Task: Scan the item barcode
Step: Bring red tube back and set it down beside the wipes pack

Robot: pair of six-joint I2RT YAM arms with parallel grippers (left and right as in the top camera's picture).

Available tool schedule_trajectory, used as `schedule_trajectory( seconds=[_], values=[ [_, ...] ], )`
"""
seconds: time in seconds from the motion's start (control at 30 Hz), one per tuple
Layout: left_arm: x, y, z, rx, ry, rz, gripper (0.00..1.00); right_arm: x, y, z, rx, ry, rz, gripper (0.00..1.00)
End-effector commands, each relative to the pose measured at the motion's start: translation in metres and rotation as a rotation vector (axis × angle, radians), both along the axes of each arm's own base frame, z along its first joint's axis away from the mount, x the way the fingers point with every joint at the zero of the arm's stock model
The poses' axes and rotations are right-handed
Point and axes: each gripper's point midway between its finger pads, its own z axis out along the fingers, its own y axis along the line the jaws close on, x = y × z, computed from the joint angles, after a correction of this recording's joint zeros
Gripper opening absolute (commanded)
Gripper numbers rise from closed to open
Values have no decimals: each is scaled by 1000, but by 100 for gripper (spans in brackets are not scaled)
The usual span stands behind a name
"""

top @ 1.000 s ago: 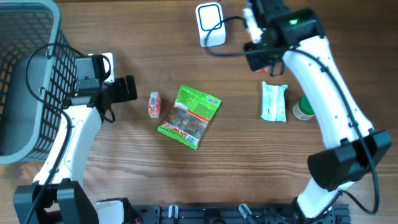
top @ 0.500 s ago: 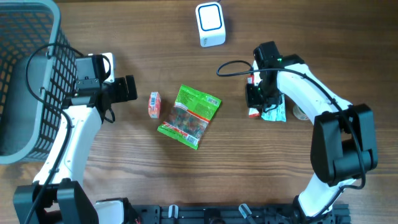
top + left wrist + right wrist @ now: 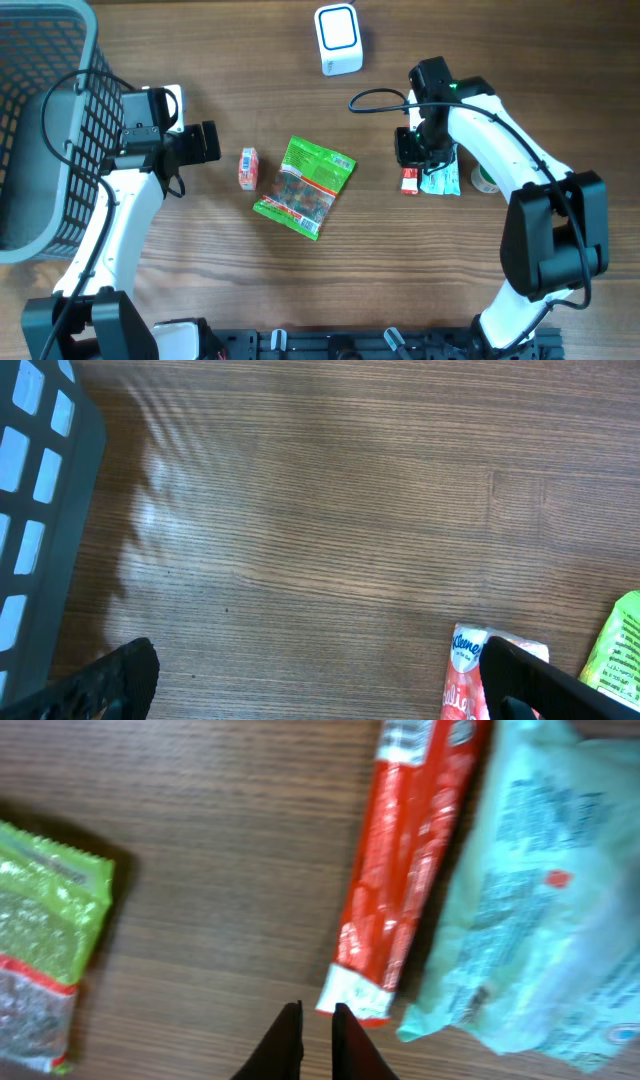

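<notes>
The red packet (image 3: 410, 860) is laid flat on the table (image 3: 200, 840), touching the tissue pack (image 3: 530, 910). The right gripper (image 3: 317, 1042) is held narrow and empty over its end; it is best lifted straight up, so nothing is dragged.

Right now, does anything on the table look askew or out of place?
Only slightly: the red packet lies tilted, its edge right against the pale green pack. Nothing looks spilled or torn.
</notes>
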Motion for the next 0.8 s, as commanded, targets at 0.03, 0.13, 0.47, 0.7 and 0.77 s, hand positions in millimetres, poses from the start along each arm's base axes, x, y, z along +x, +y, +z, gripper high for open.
schedule_trajectory(
  seconds=[0.03,0.13,0.47,0.7,0.77],
  values=[
    [4,3,10,10,-29,5,100,6,23,6,71,-55,2,11],
    [4,3,10,10,-29,5,100,8,21,-12,44,-87,-37,11],
    [4,3,10,10,-29,5,100,-3,-50,-55,-321,-167,-166,9],
    [4,3,10,10,-29,5,100,3,-13,-33,-142,-129,34,15],
    [4,3,10,10,-29,5,100,8,22,-15,34,-117,60,19]
  ],
)
